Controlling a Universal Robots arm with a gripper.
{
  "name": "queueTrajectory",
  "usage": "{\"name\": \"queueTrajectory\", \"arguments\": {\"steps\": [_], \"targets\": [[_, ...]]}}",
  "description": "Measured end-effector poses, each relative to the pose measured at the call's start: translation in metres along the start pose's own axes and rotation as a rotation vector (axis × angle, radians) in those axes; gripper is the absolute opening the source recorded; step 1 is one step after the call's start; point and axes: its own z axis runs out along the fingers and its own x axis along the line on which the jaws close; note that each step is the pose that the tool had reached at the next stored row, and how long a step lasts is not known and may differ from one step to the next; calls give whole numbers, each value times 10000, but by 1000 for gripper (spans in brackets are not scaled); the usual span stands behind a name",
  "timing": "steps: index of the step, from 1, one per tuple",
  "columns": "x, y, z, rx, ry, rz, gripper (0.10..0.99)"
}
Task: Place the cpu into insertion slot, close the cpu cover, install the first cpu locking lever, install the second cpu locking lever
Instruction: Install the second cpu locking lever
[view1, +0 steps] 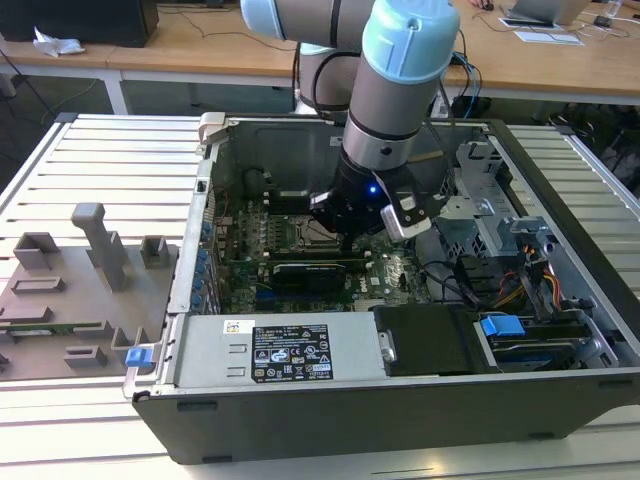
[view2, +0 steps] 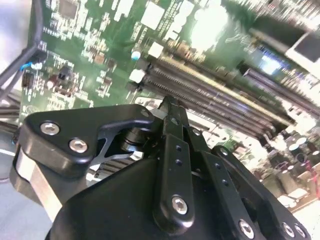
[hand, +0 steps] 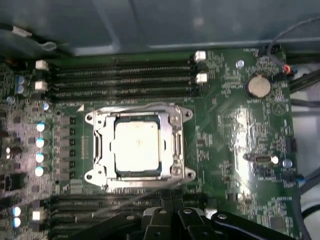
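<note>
Silver-grey, the cpu (hand: 137, 146) sits in the insertion slot (hand: 102, 148) with the cpu cover (hand: 176, 145) framing it; my end effector (hand: 167, 207), fingers together and empty, hangs just off the slot's edge.

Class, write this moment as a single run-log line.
arm: over motherboard | chip: seated in socket | cover: down around chip | jaws: closed, empty

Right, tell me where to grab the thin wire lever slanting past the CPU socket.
Likely from above, fingers across the wire, toward the end lying farthest off the frame. The locking lever is a thin rod slanting beside the cpu cover, so only there is room around it.
</note>
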Motion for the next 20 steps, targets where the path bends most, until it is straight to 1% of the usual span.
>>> {"name": "queueTrajectory", "arguments": {"steps": [1, 2, 3, 5, 6, 8, 9, 11, 12, 13, 15, 18, 20], "targets": [[1, 18, 2, -4, 2, -1, 106], [1, 27, 5, -35, 3, -5, 106], [20, 27, 11, -172, 8, -15, 106], [94, 23, 20, -219, 11, -20, 106], [213, 5, 31, -228, 13, -27, 106], [325, -42, 63, -254, 23, -106, 106], [360, -64, 88, -313, 37, -206, 106], [423, -73, 112, -386, 48, -270, 106], [495, -77, 129, -446, 51, -289, 106], [547, -80, 142, -474, 52, -300, 106], [599, -83, 155, -499, 57, -329, 106], [681, -89, 174, -571, 78, -466, 106], [710, -90, 176, -596, 87, -528, 106]]}}
